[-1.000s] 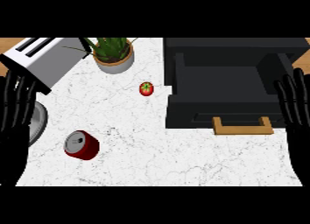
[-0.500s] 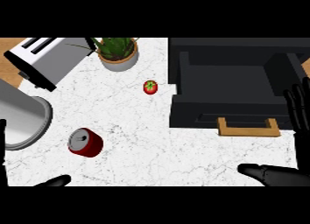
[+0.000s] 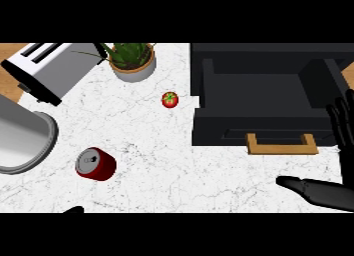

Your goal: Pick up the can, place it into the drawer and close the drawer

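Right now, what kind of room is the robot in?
Most likely a kitchen: a toaster sits on a white marble counter, with a tomato, a red can and an open drawer.

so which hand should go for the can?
Left, probably. The can lies on the counter's left side, just right of the gray cylinder; the left hand barely shows. The right hand, open, sits far right beside the open drawer.

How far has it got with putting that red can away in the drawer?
Barely begun. Done: only that the black drawer already stands open, wooden handle toward the robot. In hand: nothing; the right hand is open beside the drawer, holding nothing. Left: the red can lies untouched on the white counter, so picking it up, placing it inside and closing remain.
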